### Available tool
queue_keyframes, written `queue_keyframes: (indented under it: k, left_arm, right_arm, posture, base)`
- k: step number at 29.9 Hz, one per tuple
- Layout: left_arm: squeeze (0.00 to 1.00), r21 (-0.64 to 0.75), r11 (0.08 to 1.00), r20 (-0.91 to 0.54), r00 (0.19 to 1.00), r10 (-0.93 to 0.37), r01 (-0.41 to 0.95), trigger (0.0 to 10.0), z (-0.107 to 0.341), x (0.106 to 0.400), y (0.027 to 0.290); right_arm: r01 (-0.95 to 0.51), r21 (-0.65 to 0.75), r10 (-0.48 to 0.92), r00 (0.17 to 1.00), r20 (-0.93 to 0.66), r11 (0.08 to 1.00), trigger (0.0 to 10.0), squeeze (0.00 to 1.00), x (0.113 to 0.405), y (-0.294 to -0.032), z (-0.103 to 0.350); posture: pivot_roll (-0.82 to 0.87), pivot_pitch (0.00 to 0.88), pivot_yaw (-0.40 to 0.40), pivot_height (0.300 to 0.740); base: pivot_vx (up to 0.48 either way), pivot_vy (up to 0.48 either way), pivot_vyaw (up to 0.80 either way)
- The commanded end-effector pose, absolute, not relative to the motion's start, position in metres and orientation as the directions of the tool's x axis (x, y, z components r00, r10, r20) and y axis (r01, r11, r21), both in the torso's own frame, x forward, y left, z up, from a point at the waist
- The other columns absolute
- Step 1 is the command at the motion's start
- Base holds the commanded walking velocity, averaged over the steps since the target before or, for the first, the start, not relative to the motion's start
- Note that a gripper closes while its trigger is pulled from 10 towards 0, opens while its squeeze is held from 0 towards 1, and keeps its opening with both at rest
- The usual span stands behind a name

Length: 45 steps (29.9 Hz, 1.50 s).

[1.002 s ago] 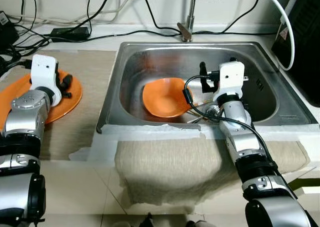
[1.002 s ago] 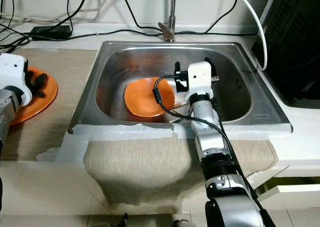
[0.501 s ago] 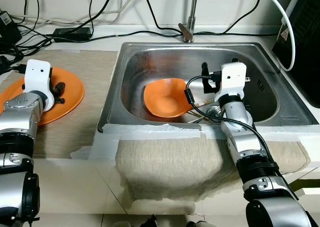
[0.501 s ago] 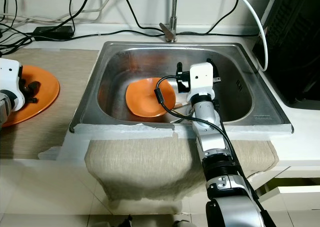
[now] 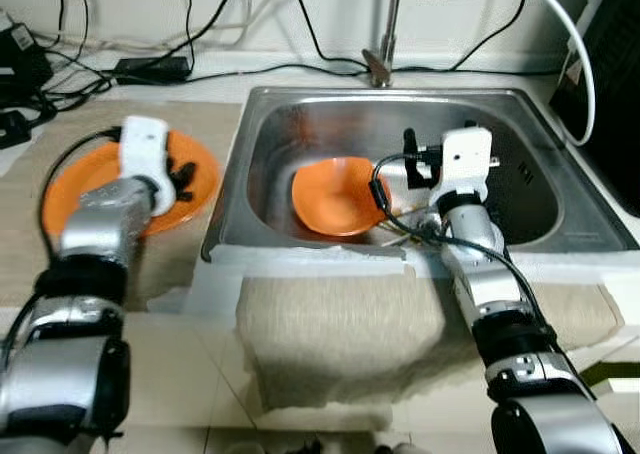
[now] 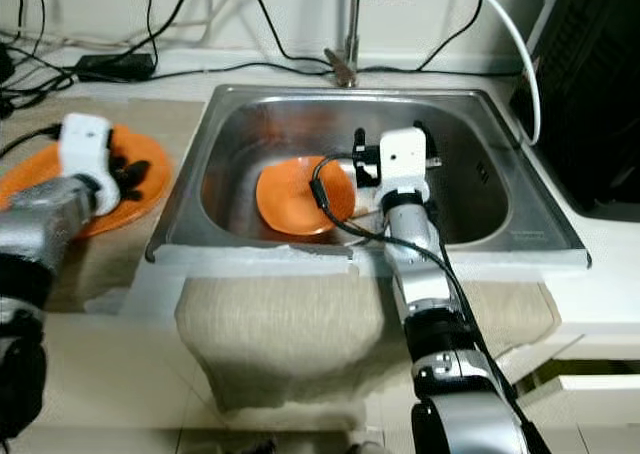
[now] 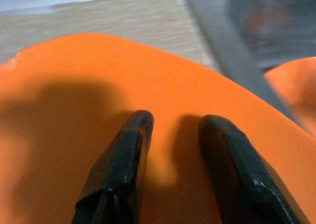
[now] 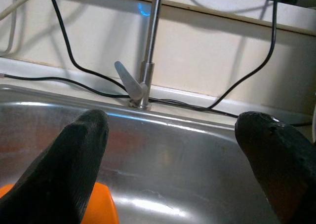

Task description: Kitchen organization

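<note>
An orange plate (image 5: 105,189) lies on the tan mat left of the steel sink (image 5: 520,114). My left gripper (image 5: 183,179) presses on the plate's right part, sliding it along; in the left wrist view its fingers (image 7: 131,150) stand a little apart on the orange surface (image 7: 74,76), open with nothing between them. An orange bowl (image 5: 335,194) leans tilted inside the sink, with metal utensils (image 5: 408,236) beside it. My right gripper (image 5: 415,159) is above the sink just right of the bowl, open wide and empty (image 8: 175,123).
The faucet (image 5: 383,34) stands behind the sink. Black cables and a power adapter (image 5: 150,69) run along the back left. A white hose (image 5: 578,59) and a black appliance (image 5: 615,84) are at the right. A beige towel (image 5: 400,314) hangs over the front edge.
My left arm has swung right toward the sink, and the orange plate now lies closer to the sink's rim. The right arm and bowl have stayed put.
</note>
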<state>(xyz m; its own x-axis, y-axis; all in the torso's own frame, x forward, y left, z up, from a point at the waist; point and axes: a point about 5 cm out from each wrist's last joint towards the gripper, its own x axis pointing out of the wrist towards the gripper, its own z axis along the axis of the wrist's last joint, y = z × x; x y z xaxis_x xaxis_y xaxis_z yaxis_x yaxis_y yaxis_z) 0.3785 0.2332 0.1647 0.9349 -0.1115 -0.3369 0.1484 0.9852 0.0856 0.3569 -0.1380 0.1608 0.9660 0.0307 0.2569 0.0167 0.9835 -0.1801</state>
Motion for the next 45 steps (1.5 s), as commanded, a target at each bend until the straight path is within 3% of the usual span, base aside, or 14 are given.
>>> queue_keyframes:
  k: [1,5,18,21,27,45]
  left_arm:
    - [0.0,0.071,0.986,-0.352,0.929,-0.118,0.152,10.0,0.163,0.379,0.231]
    - [0.0,0.059,0.98,-0.331,0.93,-0.163,0.193,10.0,0.167,0.382,0.221]
    - [0.0,0.134,0.988,-0.276,0.96,-0.035,0.075,10.0,0.177,0.385,0.239]
    - [0.0,0.113,0.993,-0.142,0.99,-0.025,0.042,10.0,0.202,0.388,0.24]
    - [0.0,0.116,0.993,-0.042,0.999,-0.011,0.015,10.0,0.222,0.388,0.244]
    - [0.0,0.208,0.967,-0.047,0.986,0.158,-0.145,10.0,0.216,0.359,0.304]
  right_arm:
    - [0.032,-0.168,0.014,0.963,0.269,0.985,10.0,0.0,0.356,-0.141,0.163]
    - [0.037,-0.169,0.01,0.964,0.267,0.985,10.0,0.0,0.356,-0.143,0.162]
    - [0.036,-0.168,0.01,0.965,0.263,0.985,10.0,0.0,0.356,-0.143,0.161]
    - [0.031,-0.17,0.015,0.965,0.262,0.985,10.0,0.0,0.356,-0.142,0.161]
    - [0.026,-0.173,0.02,0.965,0.262,0.985,10.0,0.0,0.357,-0.141,0.162]
    - [-0.032,-0.154,0.072,0.963,0.261,0.988,10.0,0.0,0.359,-0.132,0.164]
  posture:
    - [0.0,0.0,0.046,0.74]
    - [0.0,0.0,0.046,0.74]
    - [0.0,0.0,0.042,0.74]
    - [0.01,0.0,0.036,0.74]
    - [0.01,0.0,0.031,0.74]
    - [0.06,0.0,0.0,0.74]
  base:
    - [0.0,0.0,0.0]
    - [0.0,0.0,0.0]
    - [0.0,0.0,0.0]
    - [0.0,0.0,0.0]
    - [0.0,0.0,0.0]
    - [0.0,0.0,0.0]
